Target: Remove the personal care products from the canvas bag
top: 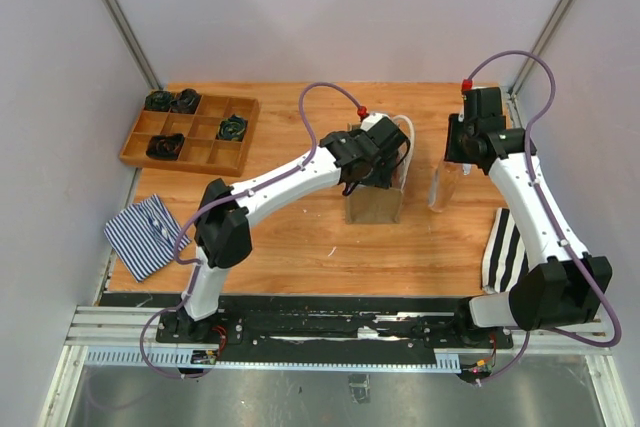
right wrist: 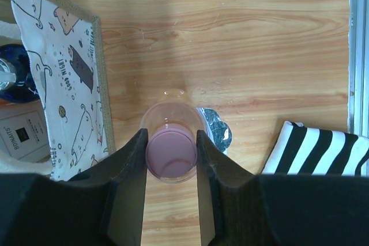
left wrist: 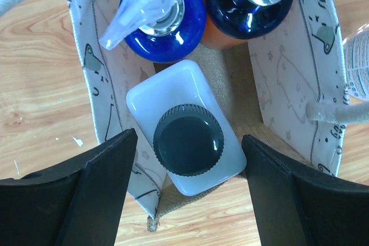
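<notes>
The canvas bag (top: 373,202) stands upright mid-table. My left gripper (top: 385,162) hovers over its mouth, open. In the left wrist view its jaws (left wrist: 189,142) stand apart on either side of the white rectangular bottle (left wrist: 222,156) with a black round cap, without touching it. Two blue-and-orange bottles (left wrist: 173,38) (left wrist: 248,10) with clear pumps stand behind it inside the bag (left wrist: 288,67). My right gripper (top: 452,165) (right wrist: 171,142) is shut on the pink cap of the clear pink-capped bottle (right wrist: 171,152) (top: 445,187), upright just right of the bag (right wrist: 63,84). The white-capped bottle is not visible.
A wooden tray (top: 190,132) with black coiled items sits at the back left. A blue striped cloth (top: 145,237) lies front left. A black-and-white striped cloth (top: 505,247) (right wrist: 317,148) lies front right, close to the bottle. White rope handles (left wrist: 334,110) hang at the bag's rim.
</notes>
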